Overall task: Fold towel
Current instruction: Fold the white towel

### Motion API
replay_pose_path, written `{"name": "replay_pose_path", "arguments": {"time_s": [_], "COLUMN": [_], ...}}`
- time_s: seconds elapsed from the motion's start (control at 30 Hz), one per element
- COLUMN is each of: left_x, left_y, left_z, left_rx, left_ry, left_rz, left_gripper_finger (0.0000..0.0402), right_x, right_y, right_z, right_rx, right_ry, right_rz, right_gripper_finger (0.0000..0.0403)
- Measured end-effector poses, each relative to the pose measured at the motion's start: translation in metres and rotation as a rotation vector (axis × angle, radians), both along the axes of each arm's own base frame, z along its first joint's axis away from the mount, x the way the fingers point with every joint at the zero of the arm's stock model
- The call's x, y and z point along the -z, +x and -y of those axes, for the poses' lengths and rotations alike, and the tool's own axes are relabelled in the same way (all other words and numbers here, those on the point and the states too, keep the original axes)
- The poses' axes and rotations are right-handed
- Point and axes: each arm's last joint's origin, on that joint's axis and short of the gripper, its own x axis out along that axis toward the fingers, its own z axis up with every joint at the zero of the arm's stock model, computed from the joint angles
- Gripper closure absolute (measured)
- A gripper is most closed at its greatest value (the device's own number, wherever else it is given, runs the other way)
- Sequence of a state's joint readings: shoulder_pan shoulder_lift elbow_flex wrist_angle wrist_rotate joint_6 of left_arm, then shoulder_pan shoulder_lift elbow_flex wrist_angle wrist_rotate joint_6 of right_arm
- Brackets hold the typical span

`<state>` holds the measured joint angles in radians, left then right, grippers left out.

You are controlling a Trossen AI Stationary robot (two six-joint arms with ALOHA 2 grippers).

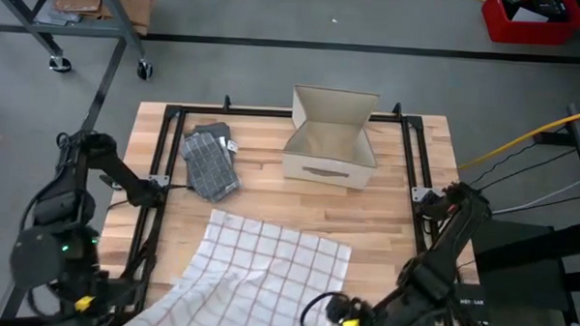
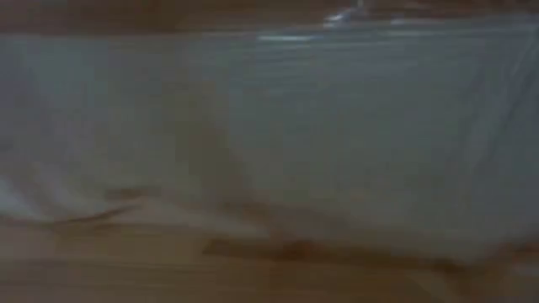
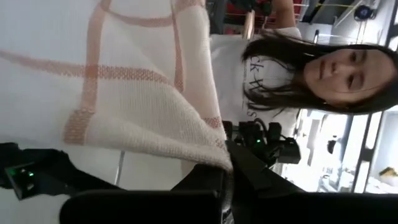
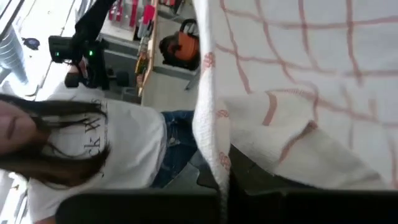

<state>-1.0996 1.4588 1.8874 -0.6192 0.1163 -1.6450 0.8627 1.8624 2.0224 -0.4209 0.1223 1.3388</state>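
Towel (image 1: 267, 264): white woven cloth with a thin red-pink grid, loosely rumpled, held up by both pincers over the near half of the desk (image 1: 260, 181). Its far corners rest flat on the wood; the near part bunches into soft folds. Up close in the left wrist view the weave is coarse and nubbly, with broad salmon bands crossing it.

Left pincer (image 3: 227, 180): high at the near edge of the desk, fingers together, clamped on a hem of the towel. The cloth drapes out from the dark fingers.

Right pincer (image 4: 224, 186): also high at the near edge, fingers together, clamped on a folded edge of the towel, which doubles over itself just beside the grip.

Desk: pale butcher-block wood in glued strips, framed by black metal rails.

Around: an open cardboard box (image 1: 329, 140), plain tan with flaps up, stands at the far centre, well apart from the towel. A second cloth, a grey checked towel (image 1: 211, 160), lies folded into a thick pad on the far left of the desk, near the left rail. A red bin (image 1: 532, 19) sits on the floor beyond the far right corner.

Low view: filled almost wholly by pale cloth hanging right in front of the lens; only a strip of wood shows below.

A person in a white printed shirt (image 3: 273, 62) stands just off the near side, seen in both wrist views.
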Motion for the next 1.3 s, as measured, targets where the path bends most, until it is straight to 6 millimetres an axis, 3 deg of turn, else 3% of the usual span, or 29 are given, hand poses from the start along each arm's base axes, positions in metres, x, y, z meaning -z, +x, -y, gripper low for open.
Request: {"name": "replay_pose_path", "arguments": {"time_s": [0.13,0.37,0.7,0.93,1.17,1.3], "left_x": [0.002,0.011,0.031,0.042,0.047,0.043], "left_y": [-0.007,-0.006,-0.004,-0.011,-0.013,-0.008], "left_z": [0.008,0.012,-0.032,-0.071,-0.101,-0.112], "left_rx": [-0.017,-0.021,-0.221,-0.443,-0.59,-0.651], "left_ry": [0.018,0.101,0.441,0.658,0.832,0.87], "left_rz": [0.032,0.034,-0.061,-0.178,-0.193,-0.114], "left_gripper_finger": [0.0401,0.0401,0.0402,0.0401,0.0402,0.0401], "right_x": [0.015,0.025,0.034,0.04,0.026,0.018], "right_y": [0.011,0.011,0.004,-0.004,-0.022,-0.03], "right_z": [-0.015,-0.015,0.007,0.043,0.094,0.122], "right_rx": [-0.013,-0.013,0.157,0.262,0.331,0.37], "right_ry": [0.028,-0.035,-0.192,-0.367,-0.538,-0.59], "right_rz": [-0.003,-0.057,-0.204,-0.387,-0.507,-0.563], "right_gripper_finger": [0.0402,0.0402,0.0402,0.0402,0.0402,0.0402]}}
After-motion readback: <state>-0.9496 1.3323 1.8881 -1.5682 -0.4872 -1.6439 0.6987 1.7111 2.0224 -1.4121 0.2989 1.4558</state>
